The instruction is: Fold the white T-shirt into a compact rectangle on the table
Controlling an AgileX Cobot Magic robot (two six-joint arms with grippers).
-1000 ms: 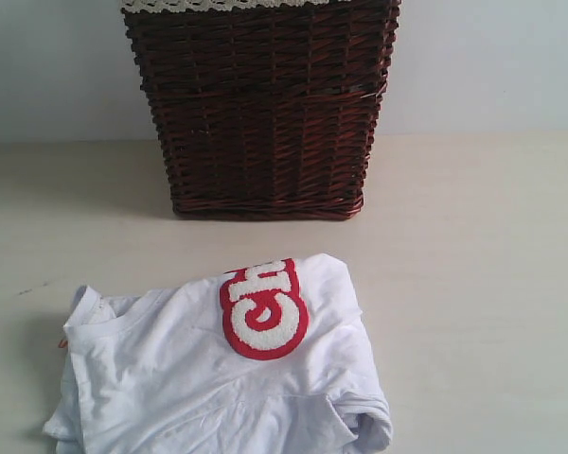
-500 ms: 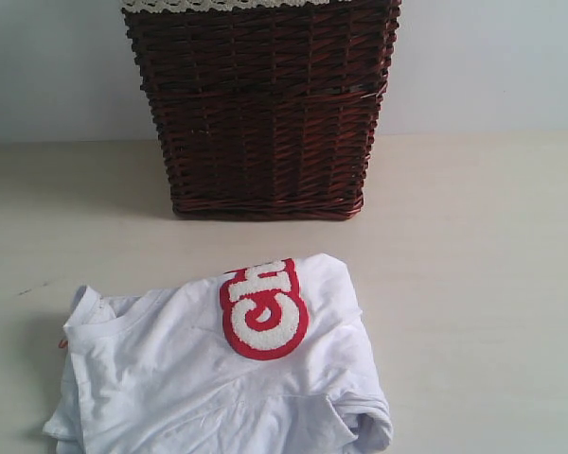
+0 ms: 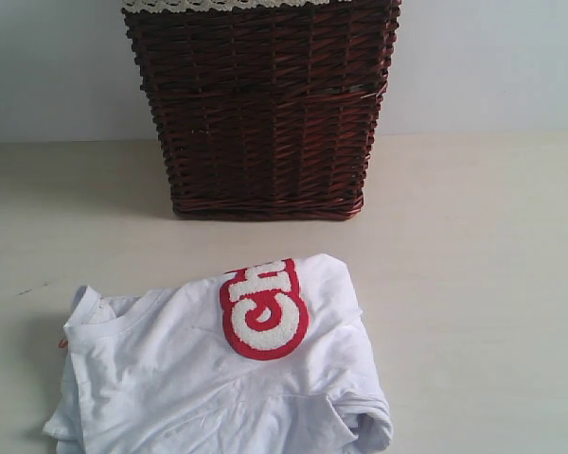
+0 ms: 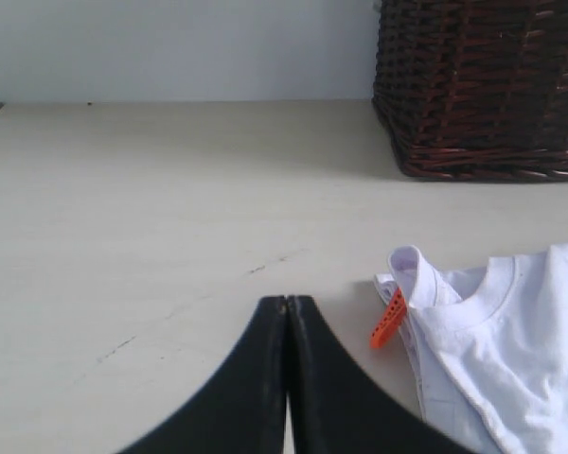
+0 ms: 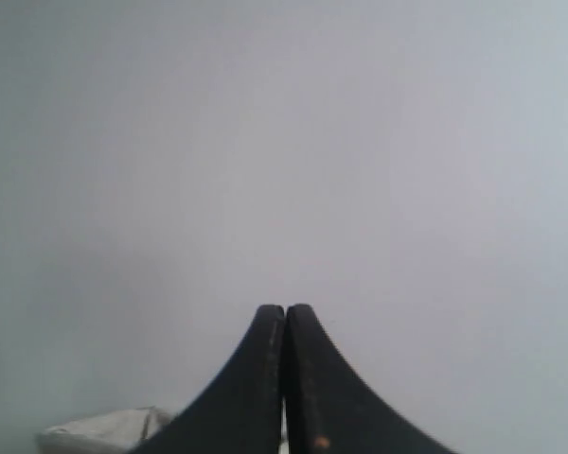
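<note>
Exterior view: white T-shirt (image 3: pixel 218 378) lies on the counter (image 3: pixel 473 284), low in the view and left of middle, its lower part cut off by the picture's edge. It is partly folded and rumpled, with a sleeve bunched at the right corner. The collar points left. The red-outlined lettering patch (image 3: pixel 263 309) sits on the upper right part of the cloth, facing up. A dark wicker basket (image 3: pixel 265 104) stands behind the shirt against the pale wall (image 3: pixel 492 66), with a strip of bare counter between them. White lace trim (image 3: pixel 218 5) shows along the basket's top rim.

Left jaws: pressed together, tip to tip, nothing between them. In the left wrist view they hang over bare counter. The shirt's collar edge and its orange tag (image 4: pixel 388 319) lie near the tips but apart from them, off to the side where the basket stands. No contact with the cloth. I cannot tell how high the tips are above the counter.

Right jaws: also pressed together, with nothing in them. The right wrist view looks at a plain pale grey surface. A small pale shape (image 5: pixel 104 430) sits at the picture's edge beside the jaws, and I cannot tell what it is. From this view I cannot place the shirt against these jaws.
</note>
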